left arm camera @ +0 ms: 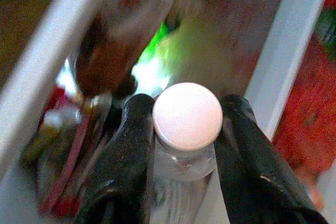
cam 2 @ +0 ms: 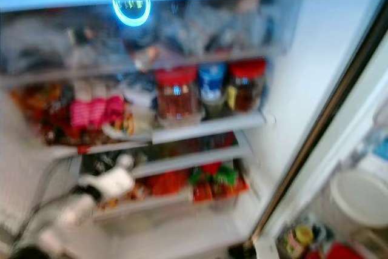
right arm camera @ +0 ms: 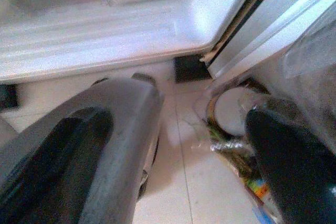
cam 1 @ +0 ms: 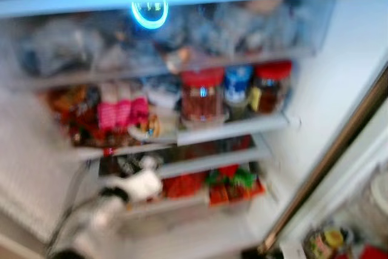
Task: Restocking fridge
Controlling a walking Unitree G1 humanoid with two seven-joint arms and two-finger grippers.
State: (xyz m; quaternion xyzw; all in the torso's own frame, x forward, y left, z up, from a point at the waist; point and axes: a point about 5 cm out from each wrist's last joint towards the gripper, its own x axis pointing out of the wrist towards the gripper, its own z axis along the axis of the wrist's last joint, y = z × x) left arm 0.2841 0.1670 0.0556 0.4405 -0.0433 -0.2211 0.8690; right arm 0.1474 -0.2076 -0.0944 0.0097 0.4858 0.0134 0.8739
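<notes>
The fridge stands open in front of me, blurred in both eye views. My left gripper (left arm camera: pixel 184 145) is shut on a clear bottle with a white cap (left arm camera: pixel 186 116), one black finger (left arm camera: pixel 128 150) on each side of its neck. In the left eye view this gripper (cam 1: pixel 142 183) shows as a pale shape at the left end of a lower shelf (cam 1: pixel 206 165), with my left arm reaching up to it. My right gripper (right arm camera: pixel 199 166) hangs low by the fridge base, open, with nothing between its fingers.
The middle shelf holds red-lidded jars (cam 1: pixel 203 95), a blue-lidded jar (cam 1: pixel 237 83) and pink packets (cam 1: pixel 121 110). Red and green packets (cam 1: pixel 233 183) lie right of the bottle. The open door with its bins (cam 1: pixel 364 210) stands at the right. Bags of goods (right arm camera: pixel 236 150) sit on the tiled floor.
</notes>
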